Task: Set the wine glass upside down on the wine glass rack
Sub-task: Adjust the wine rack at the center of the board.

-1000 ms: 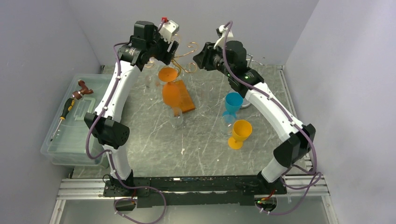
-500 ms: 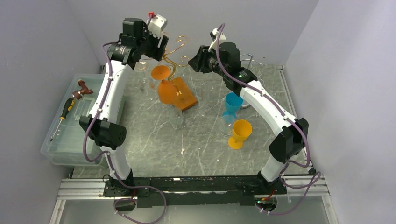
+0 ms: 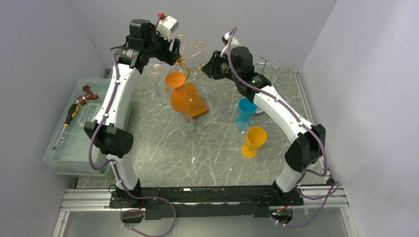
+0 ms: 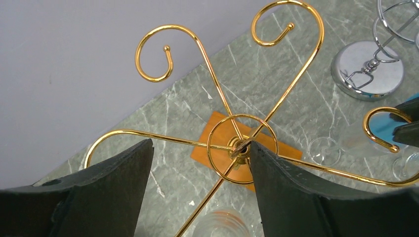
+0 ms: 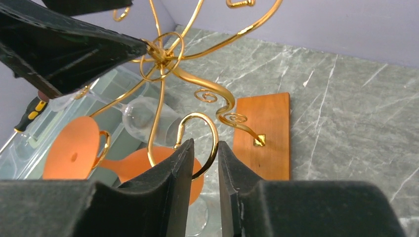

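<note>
Left gripper (image 4: 200, 145), spread wide, hovers over the wine glass rack (image 4: 242, 146). Right gripper (image 5: 205, 144) pinches one rack hook. The orange wine glass (image 5: 69, 153) hangs inverted, left of the right gripper.

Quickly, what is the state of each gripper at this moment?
Left gripper: open, holding nothing, fingers on either side of the rack top.
Right gripper: closed on a rack hook.

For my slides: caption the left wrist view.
Open left gripper above the gold wire glass rack and its orange wooden base.
</note>
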Robot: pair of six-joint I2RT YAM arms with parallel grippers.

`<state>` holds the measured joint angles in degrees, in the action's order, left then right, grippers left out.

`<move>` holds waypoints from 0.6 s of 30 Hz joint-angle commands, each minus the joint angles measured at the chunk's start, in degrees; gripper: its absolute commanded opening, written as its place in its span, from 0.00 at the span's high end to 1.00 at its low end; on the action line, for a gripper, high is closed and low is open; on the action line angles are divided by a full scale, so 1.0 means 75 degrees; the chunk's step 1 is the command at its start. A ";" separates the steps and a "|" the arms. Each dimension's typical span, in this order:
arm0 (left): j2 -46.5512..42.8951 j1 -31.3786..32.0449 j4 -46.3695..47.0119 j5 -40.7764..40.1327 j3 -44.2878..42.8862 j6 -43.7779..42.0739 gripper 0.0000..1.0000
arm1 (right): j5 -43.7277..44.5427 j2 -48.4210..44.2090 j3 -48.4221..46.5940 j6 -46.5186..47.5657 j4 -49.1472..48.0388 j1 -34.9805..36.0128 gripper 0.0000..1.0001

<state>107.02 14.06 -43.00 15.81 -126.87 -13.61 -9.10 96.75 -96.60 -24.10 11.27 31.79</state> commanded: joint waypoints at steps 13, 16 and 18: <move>-0.0231 -0.0084 -0.0395 -0.0626 -0.1238 -0.0381 0.07 | 0.0049 -0.0195 0.0486 -0.0299 -0.0325 -0.0087 0.90; -0.0322 -0.0374 -0.0928 -0.1033 -0.1113 -0.0668 0.14 | 0.0097 -0.0188 0.0532 -0.0343 -0.0300 -0.0091 0.91; -0.0288 -0.0654 -0.1302 -0.1095 -0.1126 -0.0695 0.18 | 0.0132 -0.0184 0.0540 -0.0361 -0.0251 -0.0096 0.92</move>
<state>106.10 12.71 -46.00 12.08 -134.65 -15.77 -8.32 96.40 -93.71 -27.49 8.93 31.05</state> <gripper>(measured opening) 0.854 0.162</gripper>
